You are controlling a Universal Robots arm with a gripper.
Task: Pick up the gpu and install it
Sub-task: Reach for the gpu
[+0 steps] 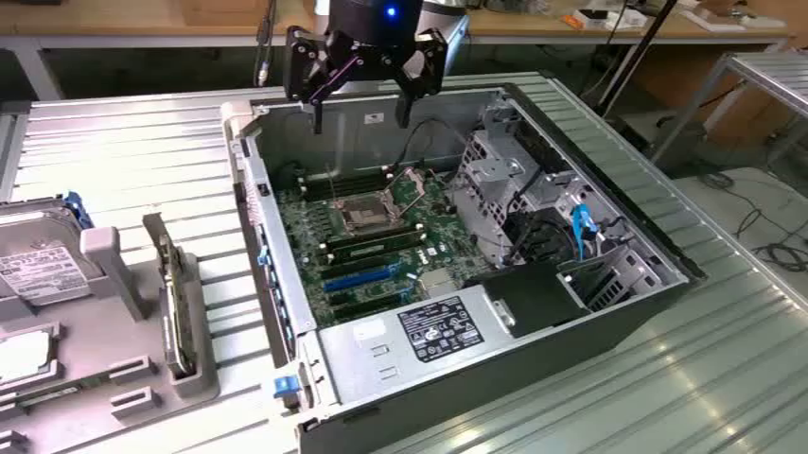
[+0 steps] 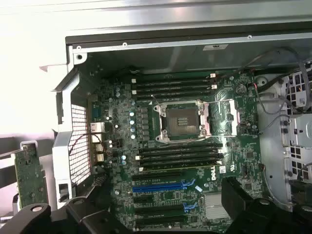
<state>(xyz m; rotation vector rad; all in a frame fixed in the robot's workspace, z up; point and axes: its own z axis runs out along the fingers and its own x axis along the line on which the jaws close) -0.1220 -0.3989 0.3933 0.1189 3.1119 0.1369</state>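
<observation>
The gpu (image 1: pixel 170 293) stands on its long edge in a grey holder tray (image 1: pixel 127 378) at the exterior view's left, beside the open computer case (image 1: pixel 606 312). The wrist view catches it as a card on edge (image 2: pixel 29 178) just outside the case's rear panel. My gripper (image 1: pixel 360 118) hangs open over the far end of the case, above the motherboard (image 1: pixel 378 236), with nothing between its fingers (image 2: pixel 248 204). The motherboard's blue slot (image 2: pixel 161 186) and the black slots around it lie bare.
A silver hard drive (image 1: pixel 44 265) with a white label rests in the same tray, further to the exterior view's left. Inside the case are the power supply (image 1: pixel 430 326), a metal drive cage (image 1: pixel 505 189) and cables. Everything sits on a slatted metal table (image 1: pixel 127 161).
</observation>
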